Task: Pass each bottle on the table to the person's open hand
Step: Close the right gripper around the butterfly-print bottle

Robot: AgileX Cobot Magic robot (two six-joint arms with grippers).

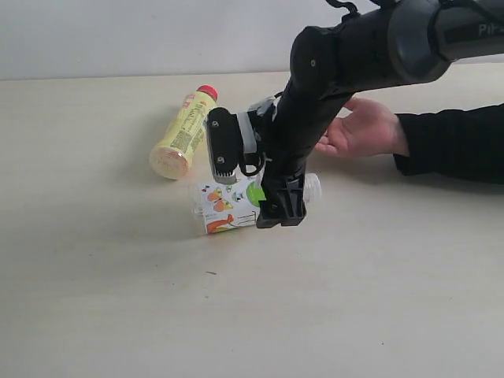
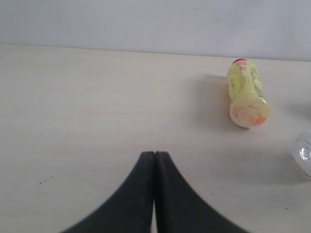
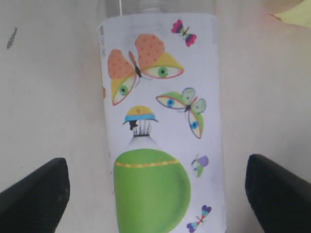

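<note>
Presently my right gripper (image 3: 156, 191) sits low over the butterfly-label bottle (image 3: 160, 97); its fingers (image 3: 34, 196) are spread wide, one on either side of the label, with a strip of table showing between each finger and the bottle, so nothing is pinched. That clear bottle lies on its side on the table (image 1: 118, 299), near the middle, its neck end pointing to the right of the exterior view. The person's hand (image 1: 364, 130) lies open, palm up, farther back and to the right, partly behind my arm. The yellow bottle (image 1: 183, 134) lies on its side farther back and to the left, near the clear one but not touching; its red cap (image 1: 207, 91) points away. My left gripper (image 2: 154, 158) is pressed together, holding nothing, over bare table.
</note>
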